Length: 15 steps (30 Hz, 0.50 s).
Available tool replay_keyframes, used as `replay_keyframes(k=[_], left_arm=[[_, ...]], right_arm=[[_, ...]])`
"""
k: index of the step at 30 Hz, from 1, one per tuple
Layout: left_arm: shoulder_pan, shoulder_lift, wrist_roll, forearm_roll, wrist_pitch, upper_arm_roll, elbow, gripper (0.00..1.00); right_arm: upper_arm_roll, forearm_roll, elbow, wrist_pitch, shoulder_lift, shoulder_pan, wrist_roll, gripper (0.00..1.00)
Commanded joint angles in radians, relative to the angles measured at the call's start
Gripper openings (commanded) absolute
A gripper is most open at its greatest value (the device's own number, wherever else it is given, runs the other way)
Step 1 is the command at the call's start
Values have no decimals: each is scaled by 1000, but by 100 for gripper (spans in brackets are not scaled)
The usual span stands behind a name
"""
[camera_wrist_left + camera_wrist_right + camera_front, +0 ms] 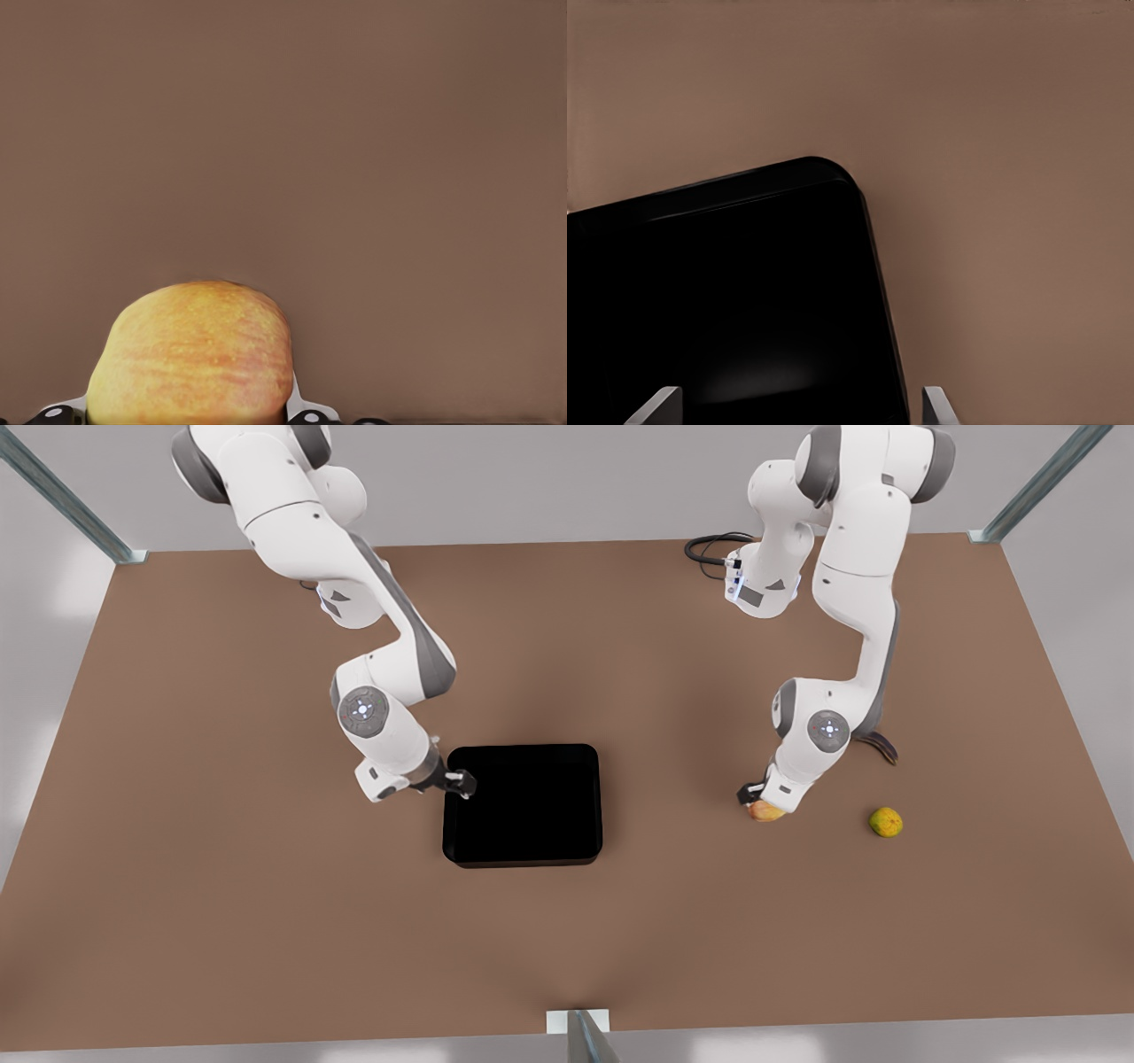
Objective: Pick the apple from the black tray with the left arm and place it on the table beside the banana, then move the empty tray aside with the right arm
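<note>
front view first: the glossy black shallow tray (523, 806) sits mid-table on the flat matte brown tabletop (221, 886), with nothing in it. the arm on the front view's left is the right arm; its black two-finger right gripper (462, 783) is down at the tray's edge on the front view's left, near the far corner, but how wide the fingers stand is hard to read from here. on the front view's right, the left gripper (764, 803) hangs low over the table with the small yellow-orange apple (767, 811) in it, mostly covered by the white wrist. the dark purple-brown banana (882, 747) pokes out from behind that arm, half hidden. a small round yellow-green fruit (885, 822) lies near the apple, apart from it.

left wrist view: the apple (193, 354) is clamped between the finger pads (306, 413), its bottom cut off by the frame. can't tell if it touches the table.

right wrist view: two grey fingertips (937, 406) stand spread apart with the tray's rim (879, 266) running between them, not pinched. most of the tray (718, 301) is cut off.
</note>
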<state>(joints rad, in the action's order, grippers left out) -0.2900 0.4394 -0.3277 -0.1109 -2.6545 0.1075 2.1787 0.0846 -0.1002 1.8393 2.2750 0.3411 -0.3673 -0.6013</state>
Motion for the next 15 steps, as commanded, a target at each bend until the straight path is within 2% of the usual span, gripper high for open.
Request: replay_keyframes(k=[1, 10, 15], left_arm=[[0, 2, 378, -92, 2, -2, 0, 100], [-11, 53, 365, -93, -1, -2, -33, 100], [-14, -27, 323, -90, 27, 0, -39, 100]], right_arm=[[1, 30, 5, 144, 12, -1, -155, 100], [0, 31, 34, 164, 79, 4, -18, 100], [0, 30, 37, 164, 125, 5, 72, 100]])
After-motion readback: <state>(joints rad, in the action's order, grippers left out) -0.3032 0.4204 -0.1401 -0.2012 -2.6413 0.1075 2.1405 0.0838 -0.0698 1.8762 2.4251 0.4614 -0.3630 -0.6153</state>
